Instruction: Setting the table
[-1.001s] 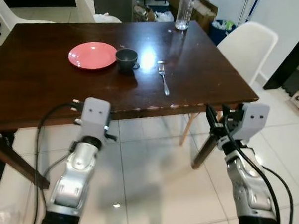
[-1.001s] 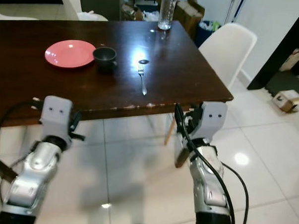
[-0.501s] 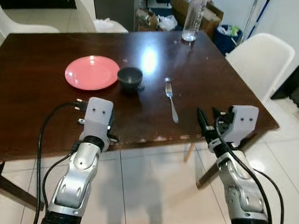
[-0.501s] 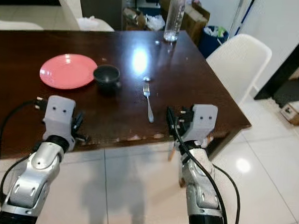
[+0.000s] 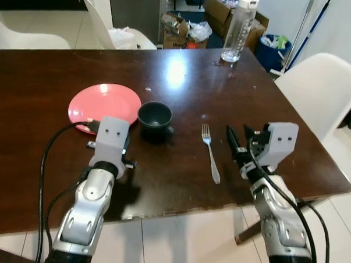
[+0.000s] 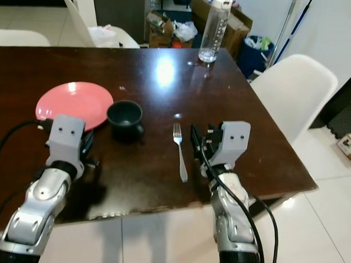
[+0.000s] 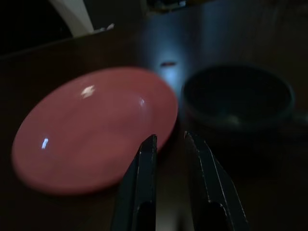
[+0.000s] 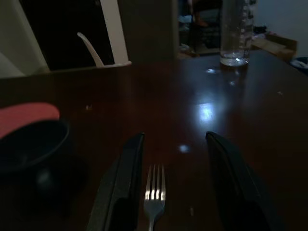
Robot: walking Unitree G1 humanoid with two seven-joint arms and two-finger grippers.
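Both arms have come forward over the dark table (image 5: 39, 189) — right gripper (image 8: 173, 185) open, empty, near the fork (image 5: 210, 153); left gripper (image 7: 169, 161) nearly closed, empty, near the pink plate (image 5: 104, 103) and black cup (image 5: 155, 115).

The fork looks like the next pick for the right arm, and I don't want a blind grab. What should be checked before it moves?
1. Right gripper open: ok, its fingers stand apart.
2. Fork lined up: ok, in the right wrist view its tines lie between the fingers.
3. Fork free of neighbours: ok, it lies alone on the table, apart from the dark cup.
4. Right gripper's height above the fork: cannot tell.
5. Left gripper out of the way: ok, it is near the pink plate, narrowly open and holding nothing.
6. Water bottle clear of the reach: ok, it stands at the table's far edge.
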